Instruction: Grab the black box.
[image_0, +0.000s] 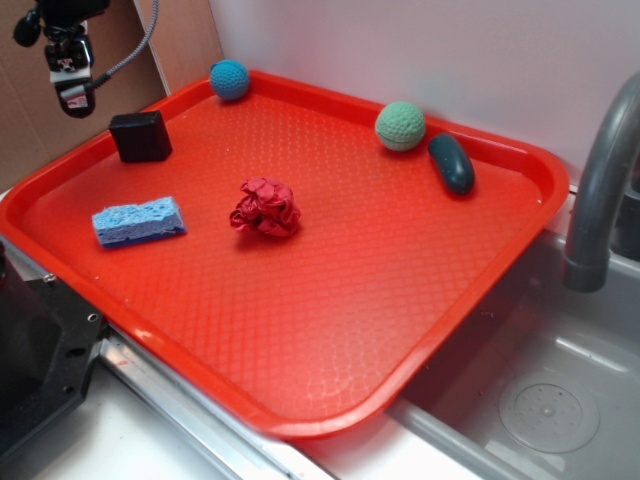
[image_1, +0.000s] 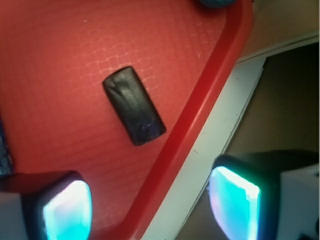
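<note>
The black box rests on the red tray near its back left rim. From the wrist view the black box lies flat on the tray floor, tilted, just inside the red rim. My gripper hangs high above the tray's left edge, up and left of the box. Seen from the wrist, the gripper is open, its two glowing pads wide apart with nothing between them, straddling the tray rim below the box.
On the tray are a blue sponge, a crumpled red cloth, a blue crocheted ball, a green crocheted ball and a dark teal pebble. A grey faucet and sink stand right.
</note>
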